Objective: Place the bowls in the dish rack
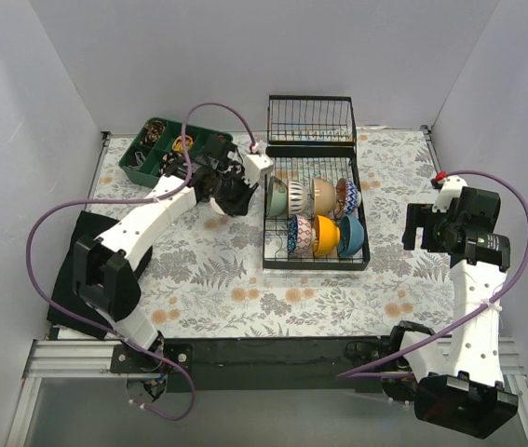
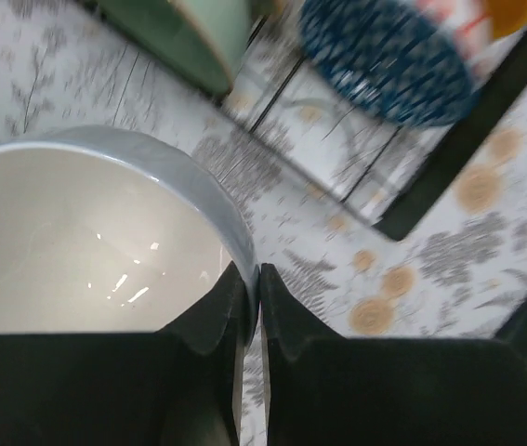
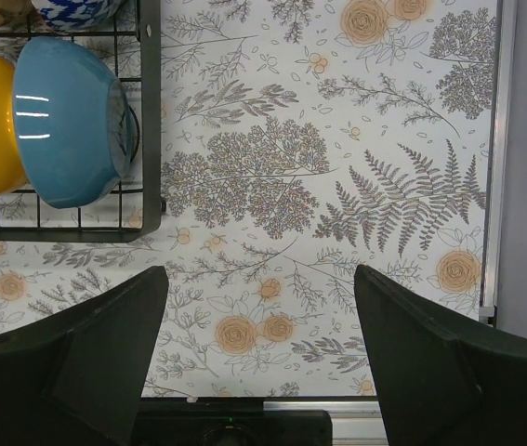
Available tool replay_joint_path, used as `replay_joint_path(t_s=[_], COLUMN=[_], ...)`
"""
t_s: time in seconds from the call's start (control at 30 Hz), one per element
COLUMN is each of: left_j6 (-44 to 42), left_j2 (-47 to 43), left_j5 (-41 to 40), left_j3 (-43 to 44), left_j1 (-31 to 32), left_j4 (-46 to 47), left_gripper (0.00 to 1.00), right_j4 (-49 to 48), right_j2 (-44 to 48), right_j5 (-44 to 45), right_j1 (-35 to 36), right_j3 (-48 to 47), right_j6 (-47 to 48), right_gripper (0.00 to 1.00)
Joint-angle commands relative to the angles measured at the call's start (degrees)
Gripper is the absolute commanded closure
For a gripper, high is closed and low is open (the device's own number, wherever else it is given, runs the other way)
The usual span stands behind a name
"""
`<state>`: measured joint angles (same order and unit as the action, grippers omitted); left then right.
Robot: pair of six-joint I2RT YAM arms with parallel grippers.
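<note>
My left gripper [image 2: 258, 288] is shut on the rim of a pale grey bowl [image 2: 86, 242] with a cream inside, held just left of the black dish rack [image 2: 458, 158]. In the top view this gripper [image 1: 231, 193] sits at the rack's [image 1: 268, 244] left side and hides most of the bowl. The rack holds several bowls on edge: mint green [image 1: 277, 197], beige [image 1: 322, 194], red-and-white [image 1: 346, 196], blue patterned [image 1: 291, 235], orange-yellow [image 1: 325, 235] and solid blue [image 1: 352, 235]. My right gripper [image 3: 258, 307] is open and empty over the cloth right of the rack, also seen from above [image 1: 424, 228].
A green compartment tray [image 1: 133, 168] with small items stands at the back left. The rack's wire basket section [image 1: 310, 121] is at the back. A black cloth [image 1: 73, 270] lies at the left edge. White walls close three sides.
</note>
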<state>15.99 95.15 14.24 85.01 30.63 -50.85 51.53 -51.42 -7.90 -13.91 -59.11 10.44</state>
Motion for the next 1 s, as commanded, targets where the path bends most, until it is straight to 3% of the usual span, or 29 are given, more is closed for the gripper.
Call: replay_joint_path(t_s=[0.0,0.07,0.1,0.13,0.17,0.2,0.23,0.3,0.7,0.97], left_j6=[11.92,17.56,20.89,29.71,33.89,39.24,47.91,54.48,75.13,82.80], left_j2=[-7.17,-11.89,-14.10,-16.12,-20.75,-22.54,-24.21,-25.72,-15.88,-9.99], left_j5=[21.94,28.45,33.26,35.05,36.11,36.82,36.22,33.67,29.71,29.45], left_j3=[4.64,-2.28,-6.40,-14.44,-19.05,-22.92,-26.35,-33.32,-36.85,-41.76], left_j1=[-0.05,-0.13,-0.22,-0.40,-0.31,-0.40,-0.22,-0.22,-0.05,-0.31], left_j4=[3.88,10.56,20.86,26.97,33.38,46.59,53.16,64.15,82.82,92.94], left_gripper=[1.00,1.00,1.00,1.00,1.00,1.00,1.00,1.00,1.00,1.00], right_j4=[-2.05,-2.13,-2.05,-2.05,-2.13,-2.05,-1.96,-2.04,-1.34,-0.47], right_j2=[-0.88,-0.96,-0.88,-0.88,-0.88,-0.96,-0.96,-1.14,-2.37,-3.51], right_j5=[-0.54,-0.19,-0.10,0.34,0.43,0.60,0.69,0.87,2.19,2.80], right_j1=[-0.33,-0.33,-0.33,-0.33,-0.33,-0.33,-0.33,-0.33,-0.68,-1.29], right_j3=[0.23,0.23,0.23,0.23,0.14,0.14,0.14,0.05,-0.39,-1.27], right_j6=[-0.59,-0.59,-0.59,-0.42,-0.50,-0.42,-0.33,-0.33,0.20,0.81], right_gripper=[0.11,0.11,0.11,0.11,0.11,0.11,0.11,0.11,0.11,0.11])
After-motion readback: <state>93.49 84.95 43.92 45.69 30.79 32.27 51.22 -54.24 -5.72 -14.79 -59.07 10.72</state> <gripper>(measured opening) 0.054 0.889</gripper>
